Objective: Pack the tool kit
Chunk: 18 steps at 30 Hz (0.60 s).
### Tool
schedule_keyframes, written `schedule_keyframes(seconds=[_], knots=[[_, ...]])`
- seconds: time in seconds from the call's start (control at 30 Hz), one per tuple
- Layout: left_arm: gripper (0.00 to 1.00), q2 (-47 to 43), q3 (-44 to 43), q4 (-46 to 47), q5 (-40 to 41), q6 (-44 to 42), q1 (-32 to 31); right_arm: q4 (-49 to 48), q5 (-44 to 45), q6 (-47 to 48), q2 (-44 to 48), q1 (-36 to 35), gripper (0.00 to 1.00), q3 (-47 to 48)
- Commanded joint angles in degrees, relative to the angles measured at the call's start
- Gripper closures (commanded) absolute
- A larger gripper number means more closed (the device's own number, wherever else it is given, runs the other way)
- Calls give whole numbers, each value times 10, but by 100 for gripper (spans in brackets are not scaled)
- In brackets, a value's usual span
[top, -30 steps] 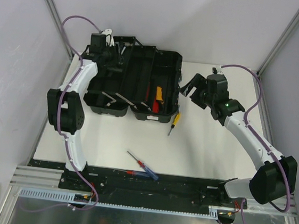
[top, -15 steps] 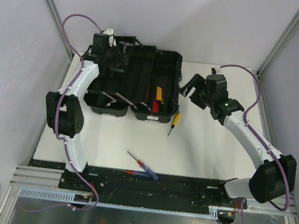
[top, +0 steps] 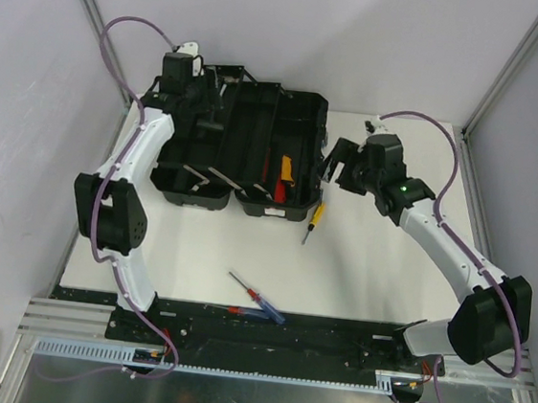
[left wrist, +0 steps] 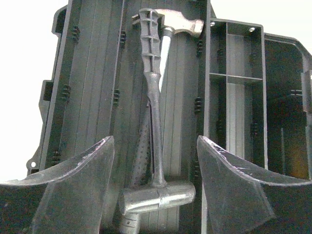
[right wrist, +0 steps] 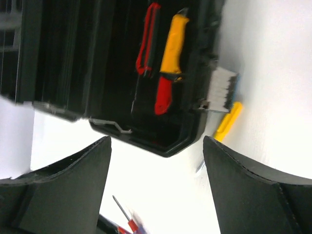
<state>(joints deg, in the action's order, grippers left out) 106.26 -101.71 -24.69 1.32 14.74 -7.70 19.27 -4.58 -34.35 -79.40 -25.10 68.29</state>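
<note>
Top external view puts the toolbox (top: 312, 110) at upper centre, lid open, with the left gripper (left wrist: 155, 141) spread wide and empty over the hammers (left wrist: 157, 197) inside and the right gripper (right wrist: 157, 141) equally wide, holding nothing, at the box's right edge. A yellow-handled screwdriver (top: 315, 216) lies just beside the box's lower right corner — two more screwdrivers (top: 259, 300) sit at lower centre. Reaching for the yellow one, a finger could strike the box wall, since the handle lies so close, and knock it away.
</note>
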Motion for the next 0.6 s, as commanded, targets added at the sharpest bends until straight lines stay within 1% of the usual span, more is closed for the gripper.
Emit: schedule_keyframes(seconds=[0.0, 0.1, 0.17, 0.23, 0.33, 0.43, 0.57], knots=[[28, -55, -4, 5, -7, 15, 0, -20, -101, 137, -21, -47, 21, 13], [26, -86, 14, 5, -31, 13, 1, 19, -161, 234, -41, -99, 19, 12], [22, -116, 31, 5, -42, 9, 1, 60, -167, 285, -58, -143, 18, 12], [17, -146, 50, 5, -49, 6, 0, 96, -155, 320, -75, -192, 19, 9], [9, -193, 79, 5, -51, 4, 2, 106, -130, 339, -89, -255, 19, -19], [3, -234, 107, 4, -50, 7, 3, 86, -111, 340, -95, -306, 19, -54], [1, -287, 150, 5, -49, 13, 4, 66, -66, 330, -118, -370, 19, -73]])
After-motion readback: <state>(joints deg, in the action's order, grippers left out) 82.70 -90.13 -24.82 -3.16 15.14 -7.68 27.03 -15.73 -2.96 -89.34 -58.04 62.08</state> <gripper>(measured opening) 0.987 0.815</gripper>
